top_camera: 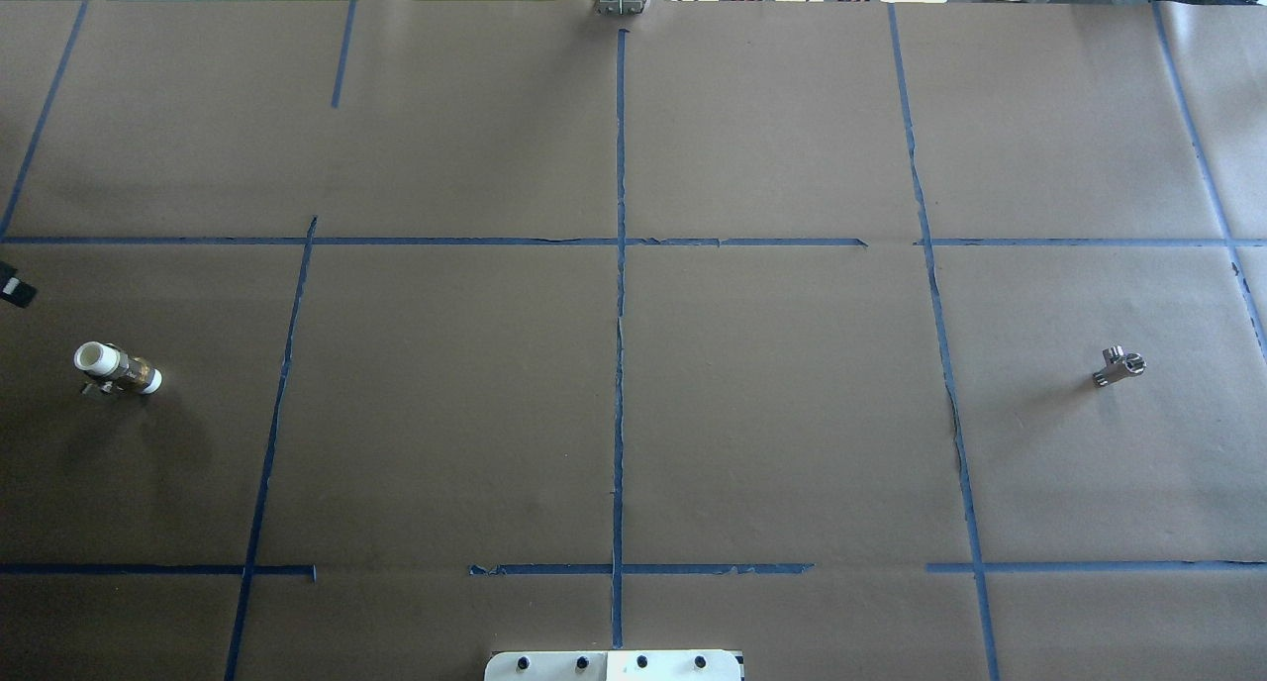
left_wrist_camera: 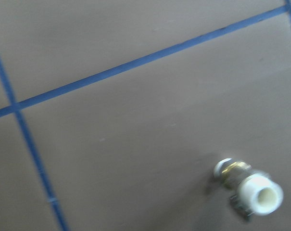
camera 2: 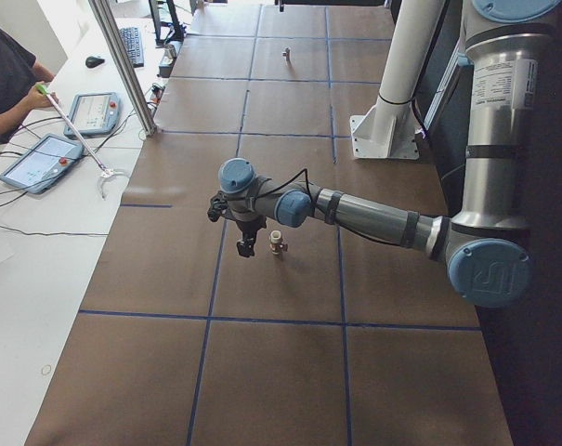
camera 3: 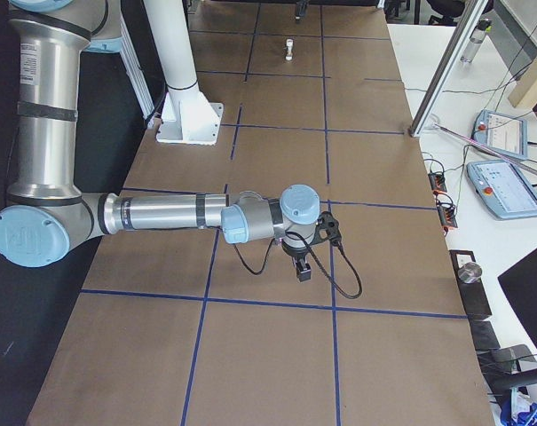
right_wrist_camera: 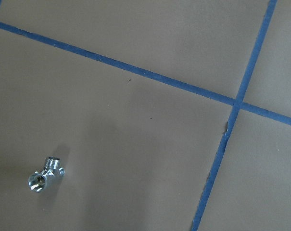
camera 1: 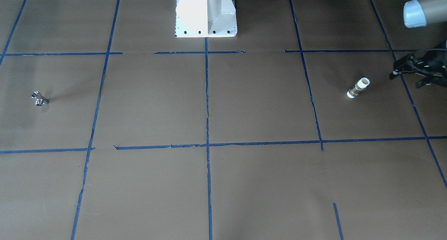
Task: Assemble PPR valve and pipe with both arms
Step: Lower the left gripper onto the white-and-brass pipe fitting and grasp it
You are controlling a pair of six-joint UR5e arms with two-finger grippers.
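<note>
The white and brass PPR valve piece [camera 1: 358,88] stands on the brown table on my left side; it also shows in the overhead view [top_camera: 117,368] and the left wrist view [left_wrist_camera: 248,187]. My left gripper [camera 1: 407,77] hangs just beside it, apart from it, with its fingers spread and empty. A small chrome fitting [camera 1: 39,98] lies far off on my right side and shows in the right wrist view [right_wrist_camera: 45,174]. My right gripper [camera 3: 302,266] hovers over the table there and shows only in the exterior right view and at the top edge of the exterior left view. It is open.
Blue tape lines [top_camera: 620,315] divide the brown table into squares. The white robot base [camera 1: 206,13] stands at the table's robot-side edge. Tablets [camera 2: 41,160] and an operator [camera 2: 6,74] are at a side bench beyond the far edge.
</note>
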